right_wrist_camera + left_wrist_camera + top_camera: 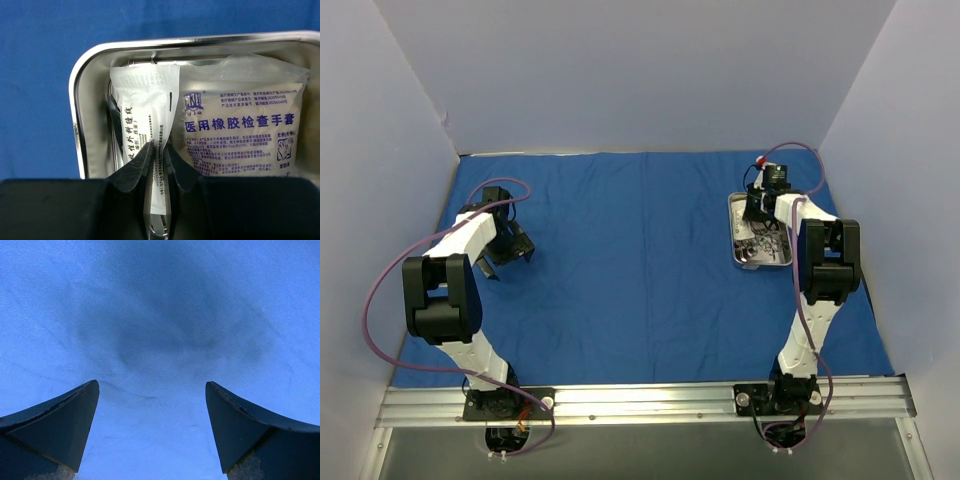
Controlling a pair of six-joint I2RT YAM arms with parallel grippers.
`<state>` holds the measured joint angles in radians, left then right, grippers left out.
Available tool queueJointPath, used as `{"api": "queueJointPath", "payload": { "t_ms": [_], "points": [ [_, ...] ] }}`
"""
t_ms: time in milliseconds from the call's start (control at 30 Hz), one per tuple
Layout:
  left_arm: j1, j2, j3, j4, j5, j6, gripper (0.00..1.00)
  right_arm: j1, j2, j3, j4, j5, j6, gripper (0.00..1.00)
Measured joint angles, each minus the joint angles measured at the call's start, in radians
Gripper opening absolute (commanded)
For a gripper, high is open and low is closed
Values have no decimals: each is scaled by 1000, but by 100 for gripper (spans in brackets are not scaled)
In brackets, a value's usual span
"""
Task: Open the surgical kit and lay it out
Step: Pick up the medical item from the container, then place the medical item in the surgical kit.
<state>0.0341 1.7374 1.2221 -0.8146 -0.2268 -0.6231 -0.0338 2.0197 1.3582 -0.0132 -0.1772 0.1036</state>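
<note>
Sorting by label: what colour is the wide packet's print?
Dark blue; the wide packet shows best in right wrist view.

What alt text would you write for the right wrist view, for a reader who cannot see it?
The right gripper pinches the near end of a narrow packet lying in a steel tray. A wider packet with blue print lies beside it in the tray, which rests on blue cloth.

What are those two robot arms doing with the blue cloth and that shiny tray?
The blue cloth is spread flat over the table. The right gripper is down in the metal tray on the right side of the cloth, pinching the thin packet that lies next to the glove packet. The left gripper hangs wide open over bare cloth, holding nothing.
</note>
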Motion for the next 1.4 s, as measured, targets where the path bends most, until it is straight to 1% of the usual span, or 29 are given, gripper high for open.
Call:
{"api": "queueJointPath", "payload": {
  "t_ms": [33, 67, 133, 167, 467, 633, 767, 900, 1000, 1133, 1400],
  "points": [
    [0, 0, 0, 0, 0, 0, 97, 0, 0, 3, -2, 0, 0, 8],
    [0, 0, 0, 0, 0, 0, 97, 0, 0, 6, -5, 1, -1, 4],
    [0, 0, 0, 0, 0, 0, 97, 0, 0, 13, -14, 3, -3, 2],
    [0, 0, 0, 0, 0, 0, 97, 1, -1, 16, -18, 5, -3, 0],
    [-8, 0, 0, 0, 0, 0, 97, 3, -63, 19, -76, 39, -6, 0],
    [-14, 0, 0, 0, 0, -1, 97, 16, -111, 67, -114, 62, -7, 0],
    [-16, 0, 0, 0, 0, -1, 97, 58, -130, 120, -118, 67, -1, 0],
    [-16, 0, 0, 0, 0, -1, 97, 124, -129, 156, -102, 37, 27, 0],
    [-16, 0, 0, 0, 0, -1, 97, 169, -106, 186, -79, 1, 63, 0],
    [-16, 0, 0, 0, 0, 0, 97, 218, -23, 237, 1, -50, 116, 0],
    [-19, -22, 0, 0, 0, 3, 97, 246, 174, 269, 89, -125, 193, 1]
  ]
}}
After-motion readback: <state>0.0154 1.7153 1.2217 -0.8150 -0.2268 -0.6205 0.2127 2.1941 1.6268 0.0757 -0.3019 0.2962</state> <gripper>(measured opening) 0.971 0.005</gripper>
